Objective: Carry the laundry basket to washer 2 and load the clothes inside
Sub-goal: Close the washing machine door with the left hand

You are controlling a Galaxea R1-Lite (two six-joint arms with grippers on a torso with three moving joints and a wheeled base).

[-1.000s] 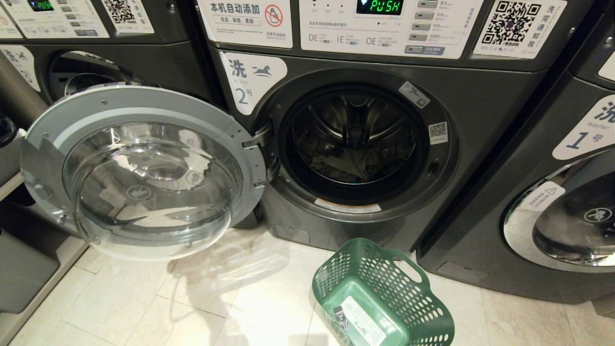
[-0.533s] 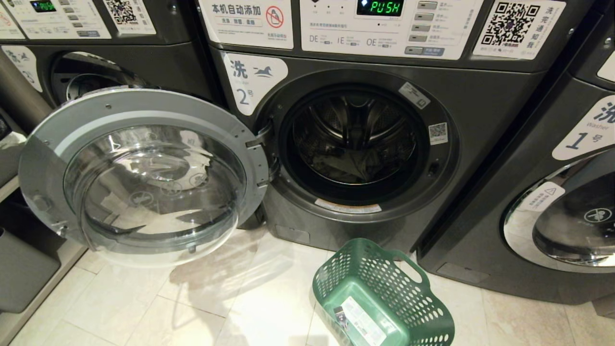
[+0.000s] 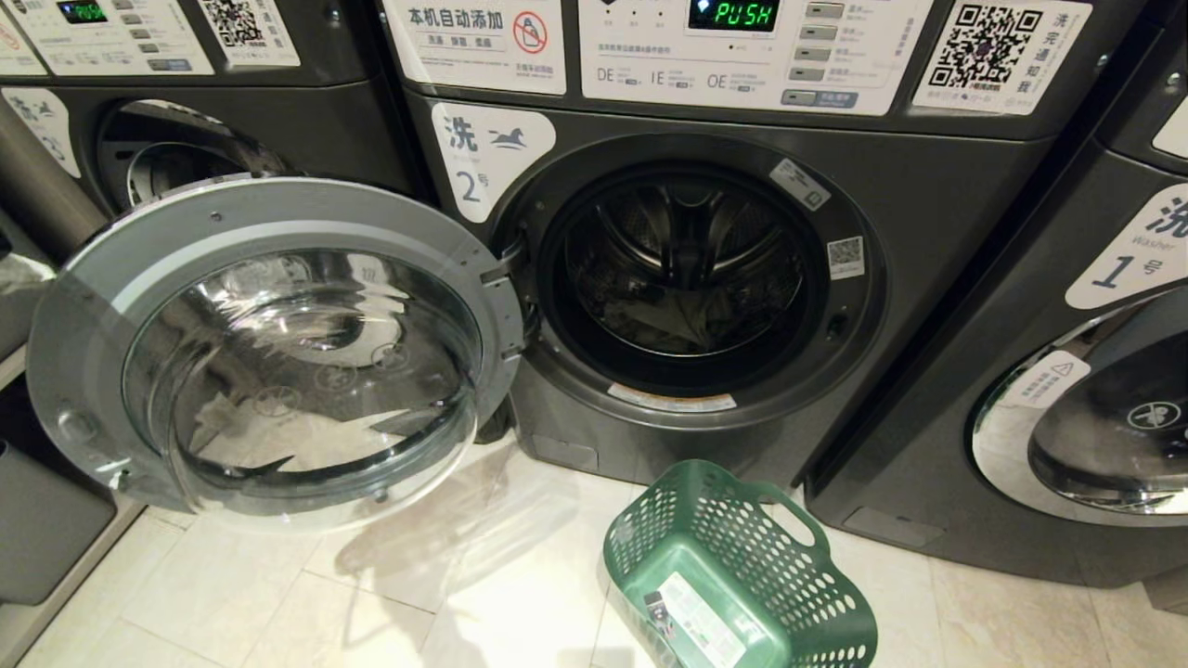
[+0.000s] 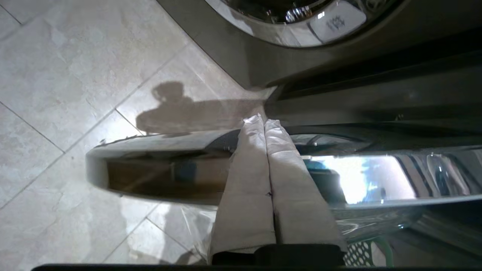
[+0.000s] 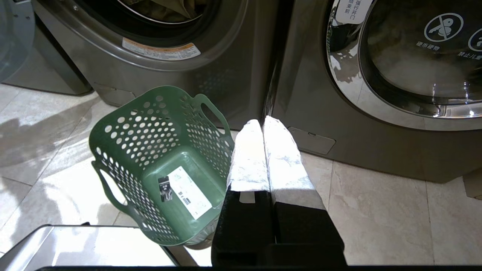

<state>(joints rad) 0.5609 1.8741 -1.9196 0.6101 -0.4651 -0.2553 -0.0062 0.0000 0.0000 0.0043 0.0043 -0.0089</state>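
Washer 2 [image 3: 919, 213] stands with its round door [image 3: 111, 278] swung out to the left and the drum exposed. Brownish clothes [image 3: 682, 323] lie low in the dim drum, and their edge shows in the right wrist view [image 5: 169, 8]. The green laundry basket [image 3: 733, 575] sits upright on the floor before the washer, empty, its white sticker showing. My left gripper [image 4: 264, 119] is shut, its fingertips at the door's chrome rim [image 4: 150, 165], holding nothing. My right gripper [image 5: 262, 121] hangs shut over the floor just right of the basket [image 5: 158, 165]. Only my left gripper appears in the head view.
Washer 1 [image 3: 1114, 390] stands close on the right with its door closed. Another washer [image 3: 186, 139] is at the left, behind the open door. A grey bin [image 3: 46, 520] sits at the far left. Pale floor tiles [image 3: 418, 575] lie in front.
The open door has swung a little toward me, its free edge now lower and farther left in the head view. The basket has stayed put.
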